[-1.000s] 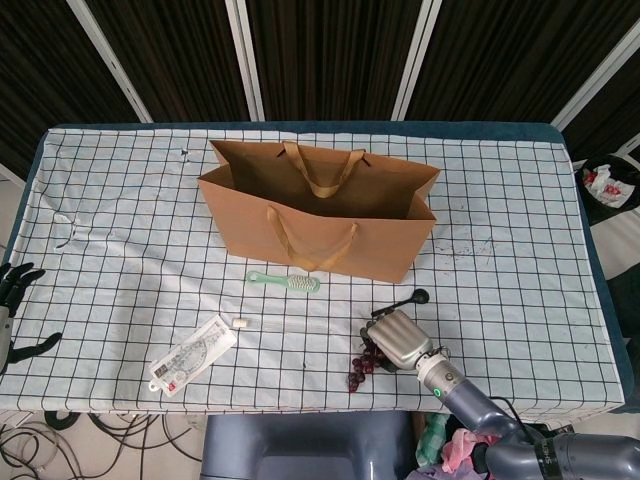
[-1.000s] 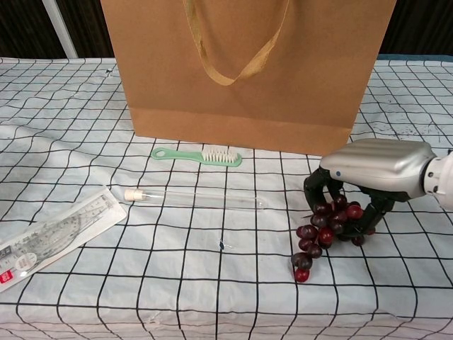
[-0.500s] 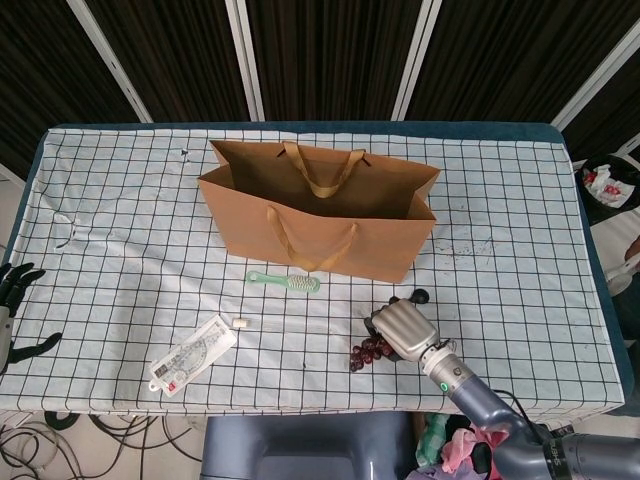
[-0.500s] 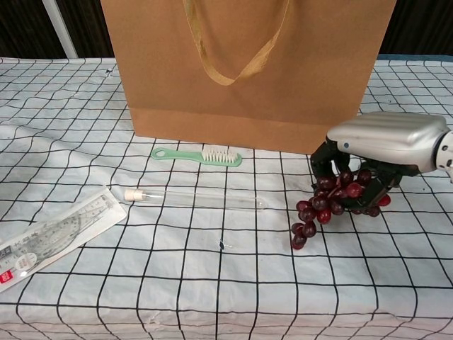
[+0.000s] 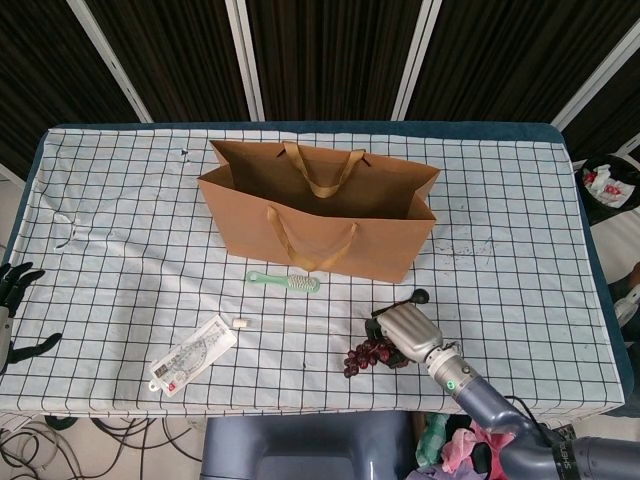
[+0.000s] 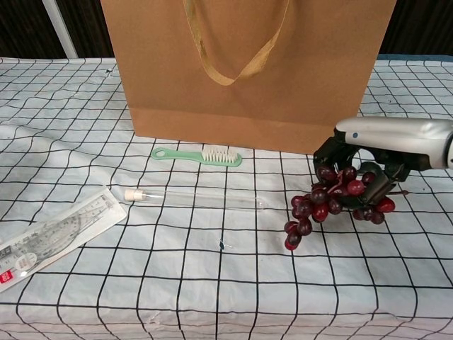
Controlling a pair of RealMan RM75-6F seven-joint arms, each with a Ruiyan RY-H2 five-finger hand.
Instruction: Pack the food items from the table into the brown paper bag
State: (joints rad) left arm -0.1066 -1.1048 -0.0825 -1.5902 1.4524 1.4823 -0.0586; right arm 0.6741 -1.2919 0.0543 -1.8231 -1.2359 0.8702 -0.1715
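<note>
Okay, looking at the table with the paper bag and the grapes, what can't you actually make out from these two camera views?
- Bottom of the brown paper bag: the head view shows only the upper inside walls; the chest view shows just its front wall, with the top cut off.
- Right hand fingers: mostly hidden behind the grapes in the chest view, under the hand's back in the head view.
- Left hand: cut off by the left edge of the head view.
- Print on the ruler packet: too small.

Silver-backed right hand point(image 6: 386, 152) with black fingers point(image 6: 327, 151)
</note>
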